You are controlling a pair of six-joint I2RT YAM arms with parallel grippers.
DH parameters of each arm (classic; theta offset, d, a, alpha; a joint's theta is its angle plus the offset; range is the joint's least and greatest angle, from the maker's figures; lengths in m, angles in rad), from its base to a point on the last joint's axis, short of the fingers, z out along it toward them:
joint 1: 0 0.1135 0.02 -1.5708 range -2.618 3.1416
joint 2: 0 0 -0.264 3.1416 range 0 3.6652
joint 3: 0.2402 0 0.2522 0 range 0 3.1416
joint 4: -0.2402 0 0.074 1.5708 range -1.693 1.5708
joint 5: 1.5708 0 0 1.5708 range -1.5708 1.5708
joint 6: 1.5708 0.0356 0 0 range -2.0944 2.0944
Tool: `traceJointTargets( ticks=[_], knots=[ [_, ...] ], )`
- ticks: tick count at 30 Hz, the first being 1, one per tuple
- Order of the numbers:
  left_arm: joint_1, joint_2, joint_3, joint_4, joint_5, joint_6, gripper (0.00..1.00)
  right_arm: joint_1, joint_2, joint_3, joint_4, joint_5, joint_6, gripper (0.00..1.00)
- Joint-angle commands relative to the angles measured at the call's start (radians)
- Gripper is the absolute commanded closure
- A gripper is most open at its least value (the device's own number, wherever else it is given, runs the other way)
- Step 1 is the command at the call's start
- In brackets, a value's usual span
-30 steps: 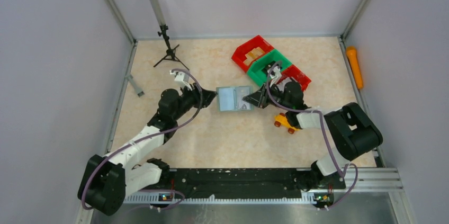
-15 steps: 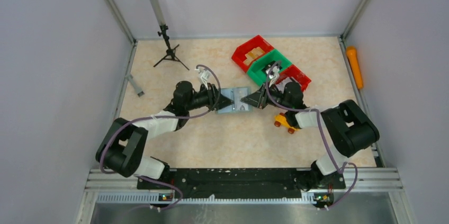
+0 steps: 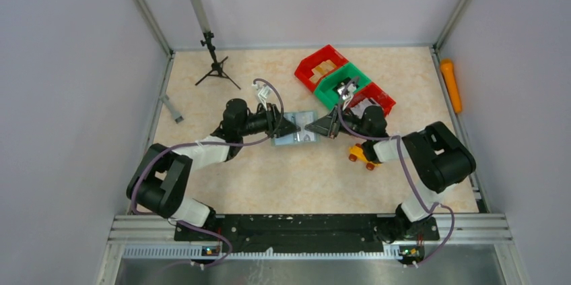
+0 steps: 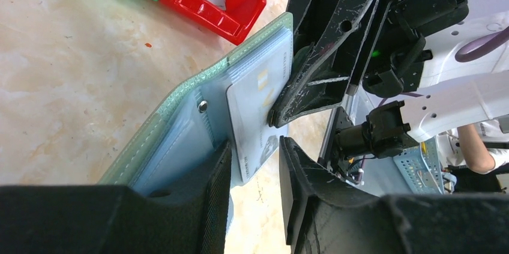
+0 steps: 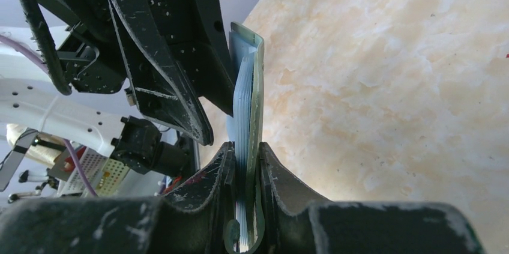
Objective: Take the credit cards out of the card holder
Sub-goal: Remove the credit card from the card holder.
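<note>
The thin grey-green square card holder [image 4: 180, 116] sits over the middle of the beige marbled tabletop [image 3: 303, 184], clamped in your right fingers [image 5: 282, 182], while your left fingers [image 4: 300, 176] straddle, unclenched, a pale blue-grey credit card [image 4: 255, 122] jutting from its pocket.

Card holder [image 4: 174, 110]: matt stitched cover, glossy clear plastic sleeves. Red bin [image 4: 237, 8]: glossy plastic. Bench [image 4: 72, 86]: smooth, marbled. Left gripper [image 4: 255, 146]: scuffed plastic.
</note>
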Motion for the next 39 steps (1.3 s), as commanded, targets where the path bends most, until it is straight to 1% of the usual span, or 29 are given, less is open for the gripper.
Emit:
traceJointTargets(
  ticks=[1, 4, 7, 9, 11, 12, 13, 17, 18, 21, 22, 23, 25, 28, 30, 32, 33, 37, 39],
  knots=[
    [-0.001, 0.014, 0.039, 0.009, 0.015, -0.001, 0.62, 0.003, 0.014, 0.025, 0.212, -0.078, 0.077, 1.00],
    [-0.001, 0.016, 0.036, 0.038, 0.037, -0.013, 0.64, 0.004, 0.021, 0.028, 0.225, -0.088, 0.089, 1.00],
    [0.000, 0.029, 0.028, 0.116, 0.081, -0.055, 0.71, 0.004, 0.023, 0.028, 0.231, -0.093, 0.090, 1.00],
    [-0.001, 0.043, 0.015, 0.218, 0.137, -0.108, 0.76, 0.006, 0.025, 0.028, 0.238, -0.097, 0.095, 1.00],
    [-0.001, 0.059, -0.006, 0.361, 0.180, -0.181, 0.80, 0.007, 0.029, 0.034, 0.240, -0.103, 0.098, 1.00],
    [-0.001, 0.065, -0.012, 0.423, 0.192, -0.205, 0.80, 0.008, 0.032, 0.036, 0.243, -0.108, 0.100, 1.00],
    [-0.001, 0.071, -0.011, 0.439, 0.199, -0.216, 0.80, 0.009, 0.035, 0.037, 0.249, -0.111, 0.103, 1.00],
    [0.000, 0.073, -0.010, 0.441, 0.205, -0.221, 0.81, 0.015, 0.046, 0.045, 0.252, -0.121, 0.110, 1.00],
    [-0.001, 0.072, -0.011, 0.442, 0.206, -0.222, 0.83, 0.016, 0.047, 0.047, 0.250, -0.122, 0.109, 1.00],
    [-0.001, 0.062, -0.018, 0.455, 0.210, -0.219, 0.97, 0.017, 0.046, 0.047, 0.242, -0.121, 0.101, 1.00],
    [-0.001, 0.056, -0.020, 0.449, 0.202, -0.209, 1.00, 0.017, 0.045, 0.047, 0.238, -0.118, 0.098, 0.96],
    [0.001, 0.048, -0.020, 0.424, 0.191, -0.192, 1.00, 0.017, 0.040, 0.045, 0.228, -0.111, 0.090, 0.91],
    [0.002, 0.029, -0.018, 0.339, 0.157, -0.145, 1.00, 0.016, 0.023, 0.041, 0.186, -0.088, 0.060, 0.84],
    [0.017, -0.003, -0.018, 0.218, 0.096, -0.090, 1.00, 0.016, -0.010, 0.035, 0.109, -0.059, 0.008, 0.82],
    [0.032, -0.019, -0.034, 0.207, 0.072, -0.089, 1.00, 0.016, -0.021, 0.034, 0.088, -0.053, -0.010, 0.80],
    [0.051, -0.028, -0.044, 0.193, 0.050, -0.090, 1.00, 0.013, -0.024, 0.031, 0.090, -0.048, -0.011, 0.71],
    [0.061, -0.028, -0.049, 0.196, 0.046, -0.095, 1.00, 0.010, -0.023, 0.028, 0.094, -0.044, -0.008, 0.69],
    [0.082, -0.020, -0.054, 0.193, 0.038, -0.110, 1.00, -0.004, -0.025, 0.017, 0.111, -0.035, 0.008, 0.68],
    [0.089, -0.014, -0.053, 0.186, 0.036, -0.114, 1.00, -0.009, -0.023, 0.014, 0.121, -0.035, 0.016, 0.70]
  ],
)
